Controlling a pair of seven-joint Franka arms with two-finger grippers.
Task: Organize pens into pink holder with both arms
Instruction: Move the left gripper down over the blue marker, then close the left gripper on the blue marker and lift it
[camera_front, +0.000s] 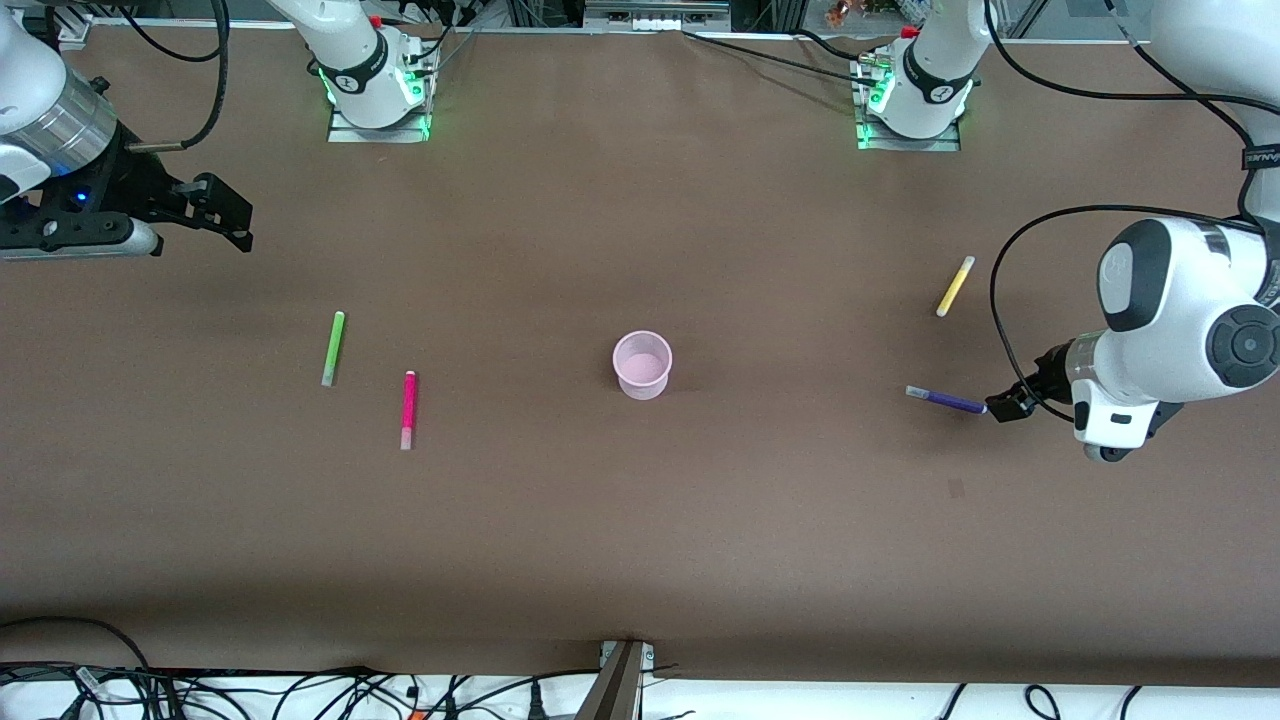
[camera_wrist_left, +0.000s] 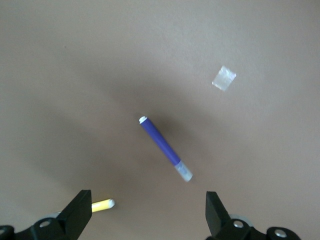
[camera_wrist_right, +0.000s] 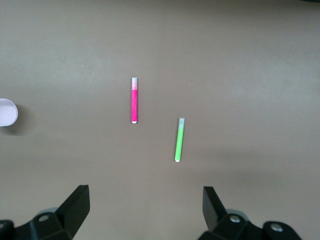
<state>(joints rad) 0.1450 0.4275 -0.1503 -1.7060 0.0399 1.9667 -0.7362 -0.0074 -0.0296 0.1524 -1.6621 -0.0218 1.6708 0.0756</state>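
The pink holder (camera_front: 642, 364) stands upright mid-table, its rim (camera_wrist_right: 7, 113) just showing in the right wrist view. A green pen (camera_front: 332, 348) (camera_wrist_right: 179, 139) and a magenta pen (camera_front: 408, 409) (camera_wrist_right: 134, 100) lie flat toward the right arm's end. A yellow pen (camera_front: 955, 286) (camera_wrist_left: 102, 205) and a purple pen (camera_front: 945, 400) (camera_wrist_left: 165, 148) lie toward the left arm's end. My left gripper (camera_front: 1008, 406) (camera_wrist_left: 148, 210) hangs open and empty over the table beside the purple pen's end. My right gripper (camera_front: 228, 213) (camera_wrist_right: 145, 205) is open and empty, up at the table's edge, well away from the green pen.
A small pale tape patch (camera_front: 956, 488) (camera_wrist_left: 223, 78) sticks to the brown tabletop (camera_front: 640, 540), nearer the front camera than the purple pen. Both arm bases (camera_front: 375, 90) (camera_front: 915, 100) stand along the edge farthest from the camera. Cables run along the near edge.
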